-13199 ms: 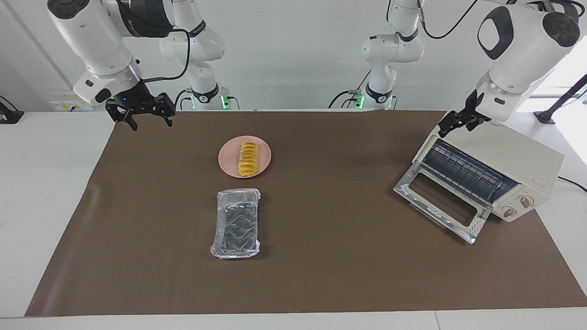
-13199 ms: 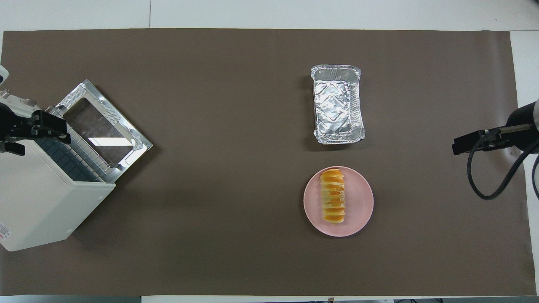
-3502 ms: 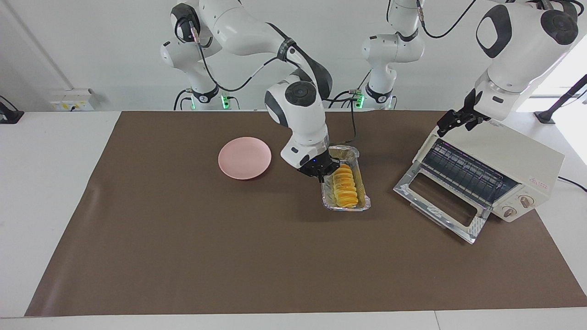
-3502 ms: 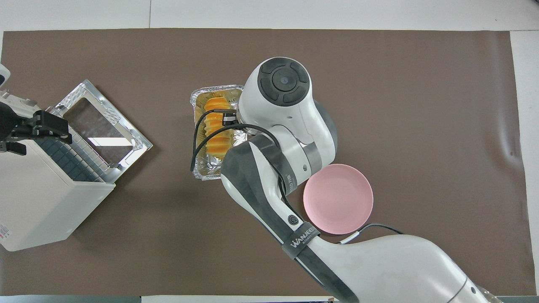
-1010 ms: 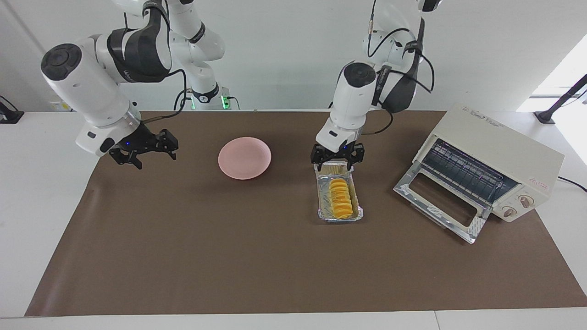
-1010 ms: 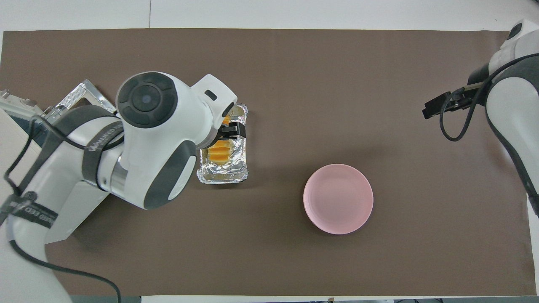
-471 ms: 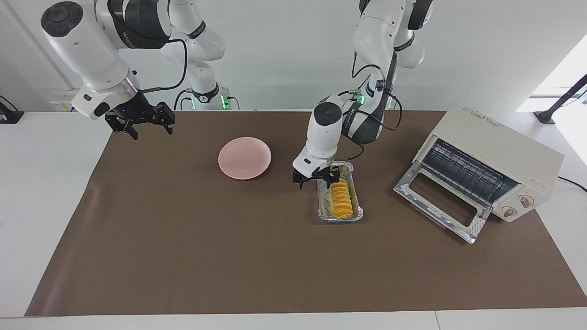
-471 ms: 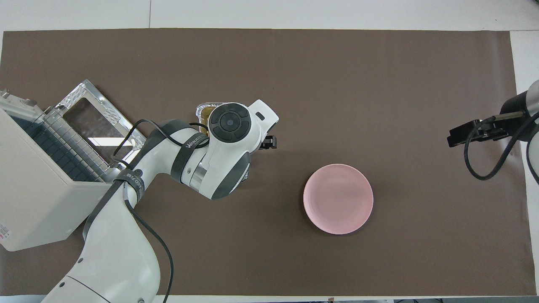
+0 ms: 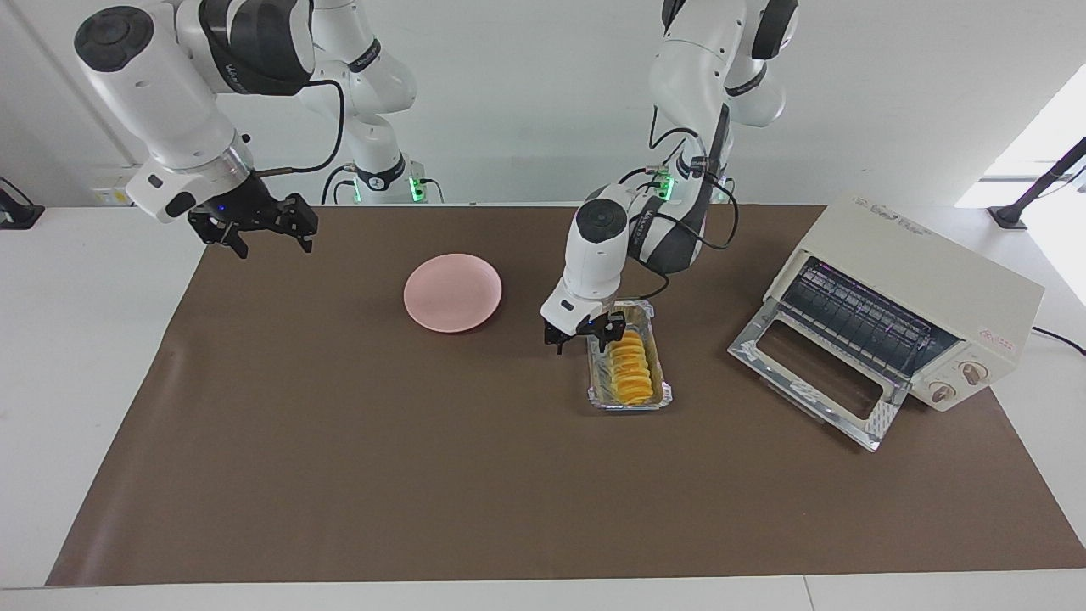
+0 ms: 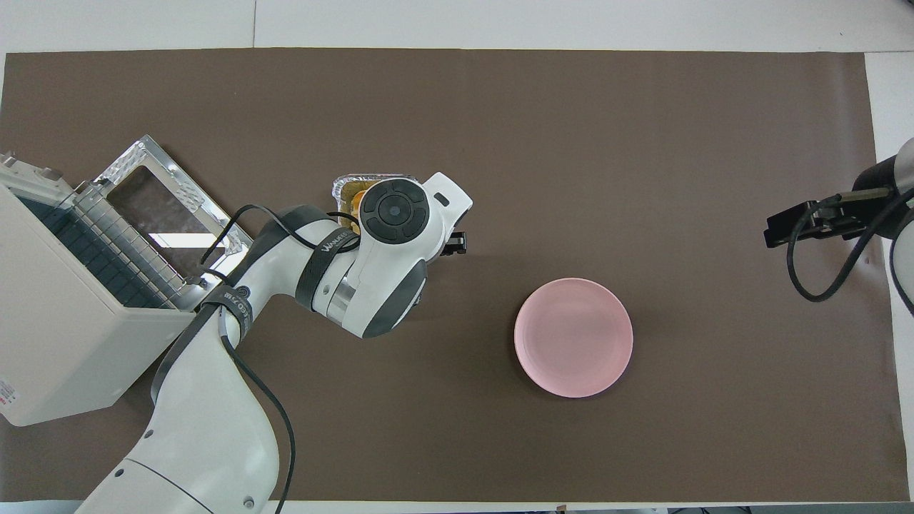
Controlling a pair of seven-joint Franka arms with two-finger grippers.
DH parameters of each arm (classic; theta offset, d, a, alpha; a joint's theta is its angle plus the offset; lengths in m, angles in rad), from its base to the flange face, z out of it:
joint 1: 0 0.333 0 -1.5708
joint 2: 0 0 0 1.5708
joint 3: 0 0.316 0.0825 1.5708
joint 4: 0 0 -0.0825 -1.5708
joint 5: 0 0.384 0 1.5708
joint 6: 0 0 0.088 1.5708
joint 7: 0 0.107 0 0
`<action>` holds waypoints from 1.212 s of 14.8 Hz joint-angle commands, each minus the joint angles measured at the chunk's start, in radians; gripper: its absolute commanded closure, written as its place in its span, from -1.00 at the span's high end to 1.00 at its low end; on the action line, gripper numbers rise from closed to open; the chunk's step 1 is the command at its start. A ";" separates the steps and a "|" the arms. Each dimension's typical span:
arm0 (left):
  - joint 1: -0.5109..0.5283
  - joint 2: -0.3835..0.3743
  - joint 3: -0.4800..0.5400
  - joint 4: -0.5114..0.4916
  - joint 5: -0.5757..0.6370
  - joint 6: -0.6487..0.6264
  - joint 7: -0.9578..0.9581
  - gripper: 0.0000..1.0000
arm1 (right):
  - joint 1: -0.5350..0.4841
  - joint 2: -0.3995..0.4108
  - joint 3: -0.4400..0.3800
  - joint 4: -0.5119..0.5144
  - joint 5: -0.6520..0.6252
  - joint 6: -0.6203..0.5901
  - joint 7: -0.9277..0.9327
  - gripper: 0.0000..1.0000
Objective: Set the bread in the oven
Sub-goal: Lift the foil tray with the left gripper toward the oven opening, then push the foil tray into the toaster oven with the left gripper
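Observation:
The bread (image 9: 629, 365), a ridged golden loaf, lies in the foil tray (image 9: 657, 395) on the mat, between the pink plate and the oven. My left gripper (image 9: 584, 333) is low at the tray's long side toward the right arm's end. It is open, with one finger outside the tray and one at its rim beside the loaf. In the overhead view the left arm hides most of the tray; only its rim (image 10: 371, 180) shows. The cream oven (image 9: 925, 280) stands at the left arm's end, door (image 9: 814, 382) down. My right gripper (image 9: 254, 227) is open, empty and waits over the mat's corner.
The empty pink plate (image 9: 452, 293) sits on the brown mat (image 9: 424, 475), toward the right arm's end from the tray; it also shows in the overhead view (image 10: 573, 337). The oven's open door lies on the mat, facing the tray.
Over the last second my left gripper moved from the tray's end nearest the robots to its long side and sank lower. My right gripper rose and drew back. Tray and bread stayed put.

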 commanded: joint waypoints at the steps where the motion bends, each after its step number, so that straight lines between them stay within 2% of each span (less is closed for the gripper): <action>1: -0.023 -0.012 0.017 -0.032 -0.010 0.030 -0.014 -0.67 | -0.017 -0.018 0.020 -0.024 -0.017 0.010 0.005 1.00; 2: -0.023 -0.012 0.018 -0.029 -0.010 0.026 -0.016 -1.00 | -0.018 -0.022 0.020 -0.024 -0.017 0.009 0.004 1.00; 5: -0.015 -0.012 0.020 -0.006 -0.010 -0.010 -0.030 -1.00 | -0.011 -0.053 0.020 -0.027 -0.019 -0.046 0.010 1.00; 7: -0.012 -0.011 0.020 0.016 -0.010 -0.031 -0.033 -1.00 | -0.011 -0.053 0.020 -0.030 -0.017 -0.042 0.008 1.00; 10: -0.003 -0.017 0.029 0.129 -0.023 -0.187 -0.102 -1.00 | -0.011 -0.047 0.020 -0.024 -0.048 -0.001 0.013 1.00; 13: 0.086 -0.089 0.040 0.197 -0.046 -0.295 -0.119 -1.00 | -0.018 -0.045 0.020 -0.019 -0.040 0.022 0.011 1.00; 18: 0.189 -0.108 0.070 0.226 -0.050 -0.370 -0.221 -1.00 | -0.015 -0.050 0.021 -0.021 -0.037 0.016 0.011 1.00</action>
